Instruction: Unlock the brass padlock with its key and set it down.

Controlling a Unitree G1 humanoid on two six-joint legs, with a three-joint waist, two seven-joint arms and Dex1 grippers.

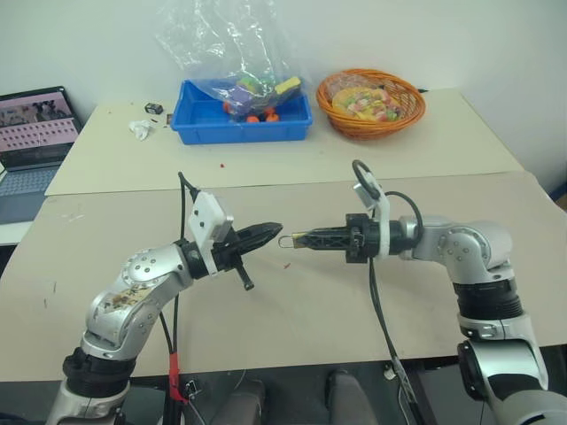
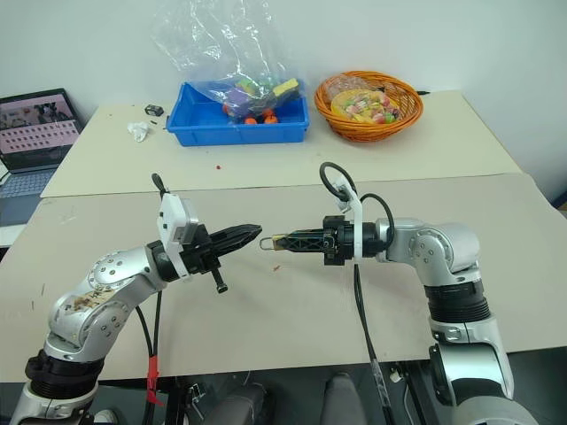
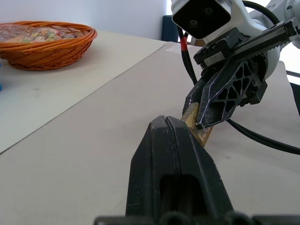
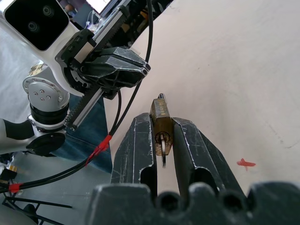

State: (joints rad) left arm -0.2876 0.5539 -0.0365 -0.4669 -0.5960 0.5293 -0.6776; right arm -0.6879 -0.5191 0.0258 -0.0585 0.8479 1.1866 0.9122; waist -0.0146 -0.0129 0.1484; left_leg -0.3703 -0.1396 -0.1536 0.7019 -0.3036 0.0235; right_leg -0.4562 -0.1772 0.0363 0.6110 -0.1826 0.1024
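Both my arms meet over the near table, fingertips facing across a small gap.

My left gripper (image 1: 270, 231) sits to the left, raised above the near table (image 1: 292, 310), pointing right; my right gripper (image 1: 297, 239) faces it from the right, with the brass padlock (image 4: 161, 123) between its fingers and the shackle end sticking out toward the left one. The key (image 4: 164, 151) sits in the padlock's end facing back along my right fingers. Behind, on the far table (image 1: 443, 133), I have a bin (image 1: 241, 124) left of centre with a bag (image 1: 235, 53) in it, a basket (image 1: 370, 104) to its right, and a laptop (image 1: 34, 146) off to the far left.
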